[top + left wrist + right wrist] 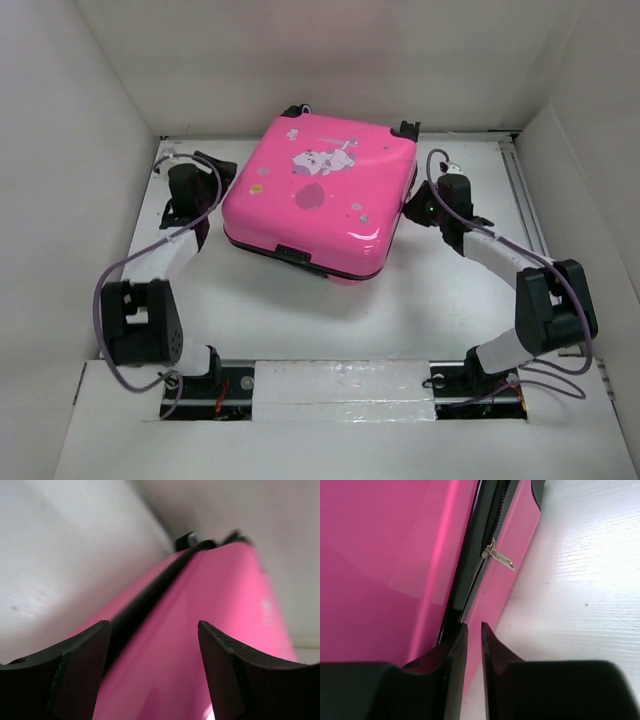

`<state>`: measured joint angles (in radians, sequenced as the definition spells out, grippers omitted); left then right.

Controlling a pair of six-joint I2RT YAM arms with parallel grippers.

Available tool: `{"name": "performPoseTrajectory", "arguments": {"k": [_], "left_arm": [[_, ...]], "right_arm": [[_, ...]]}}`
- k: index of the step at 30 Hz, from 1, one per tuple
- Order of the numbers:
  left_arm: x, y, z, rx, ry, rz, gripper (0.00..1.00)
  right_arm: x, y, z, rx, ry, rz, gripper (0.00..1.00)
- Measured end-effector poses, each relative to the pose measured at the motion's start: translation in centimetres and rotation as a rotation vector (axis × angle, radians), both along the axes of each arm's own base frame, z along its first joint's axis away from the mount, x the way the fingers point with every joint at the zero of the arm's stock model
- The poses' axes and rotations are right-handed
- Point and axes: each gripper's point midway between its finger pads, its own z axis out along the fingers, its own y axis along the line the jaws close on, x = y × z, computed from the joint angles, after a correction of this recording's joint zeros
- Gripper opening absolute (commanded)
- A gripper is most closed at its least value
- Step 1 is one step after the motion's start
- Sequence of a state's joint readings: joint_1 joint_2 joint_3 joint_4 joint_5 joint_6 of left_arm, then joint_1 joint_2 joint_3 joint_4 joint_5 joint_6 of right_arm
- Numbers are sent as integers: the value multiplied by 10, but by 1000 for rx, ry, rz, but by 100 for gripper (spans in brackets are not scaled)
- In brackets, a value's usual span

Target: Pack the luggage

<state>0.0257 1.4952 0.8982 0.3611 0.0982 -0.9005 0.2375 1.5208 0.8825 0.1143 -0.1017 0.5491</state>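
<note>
The bright-pink luggage lies flat and closed on the white table, its cartoon print facing up. My left gripper is at its left side. In the left wrist view this gripper is open, with the pink shell and its black seam between and beyond the fingers. My right gripper is at the luggage's right side. In the right wrist view its fingers are nearly together with nothing between them, tips at the black zip band, below a silver zipper pull.
White walls enclose the table on the left, back and right. Black wheels stick out at the luggage's far edge. A black handle is on its near edge. Purple cables loop beside both arms.
</note>
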Motion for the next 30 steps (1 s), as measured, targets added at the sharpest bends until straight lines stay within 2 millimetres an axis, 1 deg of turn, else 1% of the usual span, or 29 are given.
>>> {"name": "performPoseTrajectory", "arguments": {"k": [2,4,5,7,8,9,10,11,12,13,14,15,17,18,20,22,25,26,27,30], "left_arm": [[-9,-3,38,15,-81,17,70],[-22,-3,76,25,-162,39,70],[-29,-4,95,30,-205,45,65],[-47,-7,132,49,-295,60,59],[-56,-15,148,59,-337,48,52],[-65,-28,159,65,-368,26,46],[-75,-47,168,70,-395,-15,32],[-86,-72,173,75,-411,-76,29],[-100,-100,173,79,-416,-148,24],[-113,-126,167,88,-405,-217,19],[-127,-149,155,98,-384,-280,14],[-143,-167,141,113,-358,-337,11],[-175,-190,108,147,-299,-427,10],[-192,-195,91,162,-274,-467,10],[-223,-199,69,174,-247,-536,10],[-244,-199,60,155,-245,-574,10],[-258,-200,40,123,-210,-601,10],[-260,-200,28,116,-188,-604,10],[-263,-201,9,119,-149,-613,10],[-270,-196,-50,172,-21,-624,15]], "right_arm": [[-3,-3,8,6,-11,-7,30],[-10,-6,16,16,-32,-16,32],[-15,-6,20,26,-44,-19,32],[-25,-7,21,45,-56,-23,32],[-31,-6,20,57,-61,-20,32],[-38,-3,19,66,-61,-12,26],[-44,0,17,74,-62,-1,22],[-52,3,15,81,-61,11,15],[-60,5,13,87,-56,22,5],[-66,8,13,94,-61,34,1],[-74,10,14,98,-66,46,0],[-81,10,14,102,-71,57,0],[-96,12,20,110,-102,86,0],[-102,11,23,114,-121,97,0],[-113,12,28,120,-156,120,1],[-123,15,26,120,-178,154,4],[-134,21,10,112,-147,204,17],[-137,24,4,108,-131,221,25],[-138,26,-1,104,-117,235,28],[-142,32,-12,84,-85,274,33]]}}
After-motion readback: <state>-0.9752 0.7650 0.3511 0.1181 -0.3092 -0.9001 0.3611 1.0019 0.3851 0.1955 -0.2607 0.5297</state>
